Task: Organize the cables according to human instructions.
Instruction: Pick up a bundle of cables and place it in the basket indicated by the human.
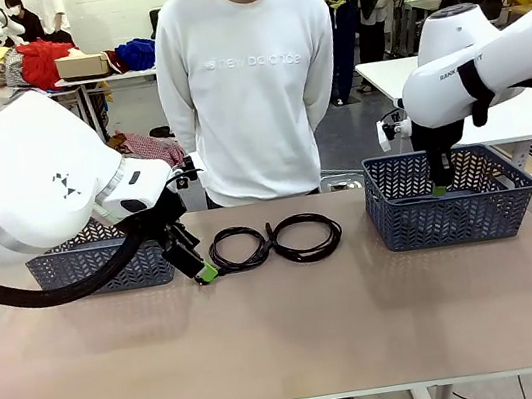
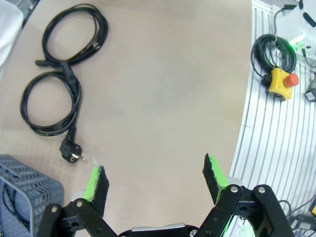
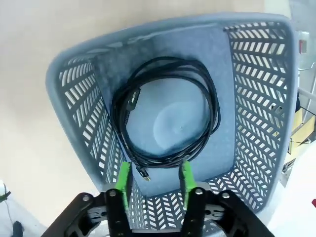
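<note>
While left gripper (image 2: 155, 165) hovers with jaws wide apart | two coiled power cables (image 2: 69, 81) lie ahead-left of them | right gripper (image 3: 154, 167) jaws partly open over coiled cable (image 3: 215, 111) in basket (image 3: 79, 98)

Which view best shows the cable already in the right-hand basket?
Right wrist view: it looks straight down on the whole coiled cable. In the front view the basket wall hides it; the left wrist view faces two other coils.
</note>
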Tool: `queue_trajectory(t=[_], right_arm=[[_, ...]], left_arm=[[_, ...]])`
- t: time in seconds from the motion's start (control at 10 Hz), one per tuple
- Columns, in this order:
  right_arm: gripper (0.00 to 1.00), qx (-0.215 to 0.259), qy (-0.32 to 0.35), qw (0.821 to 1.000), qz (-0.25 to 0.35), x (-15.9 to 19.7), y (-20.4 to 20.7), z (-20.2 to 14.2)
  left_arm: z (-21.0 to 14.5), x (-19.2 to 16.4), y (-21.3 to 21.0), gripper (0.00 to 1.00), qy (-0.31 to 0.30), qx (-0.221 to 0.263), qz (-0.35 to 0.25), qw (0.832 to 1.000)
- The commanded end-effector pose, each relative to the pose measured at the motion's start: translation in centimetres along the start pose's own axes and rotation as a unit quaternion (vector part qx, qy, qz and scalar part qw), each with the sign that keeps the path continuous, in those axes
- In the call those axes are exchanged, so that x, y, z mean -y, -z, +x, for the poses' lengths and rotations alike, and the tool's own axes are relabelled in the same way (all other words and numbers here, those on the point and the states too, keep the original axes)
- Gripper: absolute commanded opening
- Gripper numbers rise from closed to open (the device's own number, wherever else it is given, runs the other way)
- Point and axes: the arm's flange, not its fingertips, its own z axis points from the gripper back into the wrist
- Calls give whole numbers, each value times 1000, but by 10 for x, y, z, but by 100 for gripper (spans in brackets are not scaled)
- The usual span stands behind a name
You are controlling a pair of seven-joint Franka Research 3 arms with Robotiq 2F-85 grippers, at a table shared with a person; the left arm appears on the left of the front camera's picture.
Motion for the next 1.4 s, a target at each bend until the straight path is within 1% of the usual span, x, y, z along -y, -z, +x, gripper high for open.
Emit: queue_trajectory(t=[0.0, 0.1, 0.2, 0.3, 0.7, 0.8, 0.9, 1.0, 1.3], right_arm=[[71, 21, 6, 1000, 9, 5, -8, -2], [85, 21, 7, 1000, 13, 6, -8, -2], [91, 21, 9, 1000, 18, 7, -9, -3], [100, 20, 8, 1000, 22, 8, -11, -3], [100, 15, 11, 999, 26, 14, -19, -1], [100, 11, 34, 999, 18, 14, -22, 2], [100, 13, 34, 999, 22, 14, -22, 2], [100, 10, 20, 1000, 17, 8, -18, 0], [100, 10, 21, 1000, 17, 8, -19, 0]], left_arm=[[-2, 1, 0, 100, -2, 0, 2, 1000], [-2, 1, 0, 100, -2, 0, 2, 1000], [-2, 1, 0, 100, -2, 0, 2, 1000], [-2, 1, 0, 100, -2, 0, 2, 1000], [-2, 1, 0, 100, -2, 0, 2, 1000], [-2, 1, 0, 100, -2, 0, 2, 1000], [-2, 1, 0, 100, -2, 0, 2, 1000], [-2, 1, 0, 100, -2, 0, 2, 1000], [-2, 1, 0, 100, -2, 0, 2, 1000]])
